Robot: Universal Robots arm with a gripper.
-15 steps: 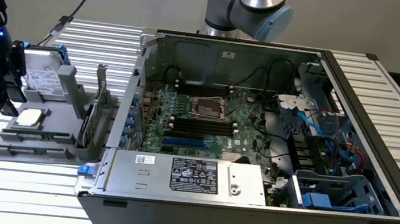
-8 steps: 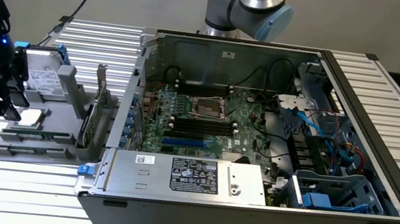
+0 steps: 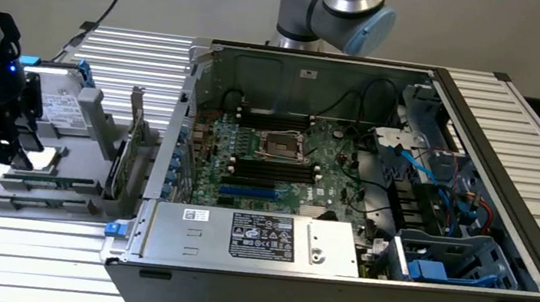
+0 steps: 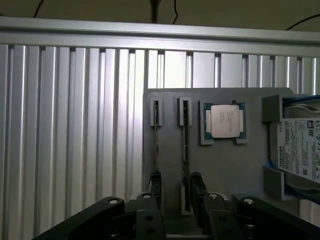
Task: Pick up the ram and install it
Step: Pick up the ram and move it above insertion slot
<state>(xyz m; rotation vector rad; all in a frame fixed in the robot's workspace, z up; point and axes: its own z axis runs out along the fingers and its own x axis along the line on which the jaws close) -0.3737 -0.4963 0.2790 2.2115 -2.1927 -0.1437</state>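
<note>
The gripper (image 3: pixel 0 153) hangs at the left edge of the exterior view, low over the grey holder plate (image 3: pixel 47 205) that sits on the slatted metal table (image 3: pixel 19 259), well apart from the open computer case (image 3: pixel 335 290) that takes up the middle and right of that frame. In the wrist view its jaws stand partly open with nothing clamped, and the two dark fingertips (image 4: pixel 198 186) reach down on either side of the ram (image 4: pixel 185 145). This thin stick stands on its long edge in a slot of the holder, so it lies between the fingers. Whether either pad touches it cannot be told. A second stick (image 4: pixel 156 145) stands in the neighbouring slot, and one fingertip overlaps its near end, hiding it. The near end of the ram shows between the fingers, in its slot; the gripper body is itself cut off by the frame edge. Seen edge-on, the sticks are dark lines, and neither chips nor labels can be made out. Beside the ram on the plate lies a processor (image 4: pixel 223 121), flat in its green frame, and beyond it a hard drive (image 4: pixel 300 150), partly out of frame. In the exterior view the sticks are hard to pick out among the holder's ridges. An upright expansion card (image 3: pixel 132 142) stands between the holder and the case.
</note>
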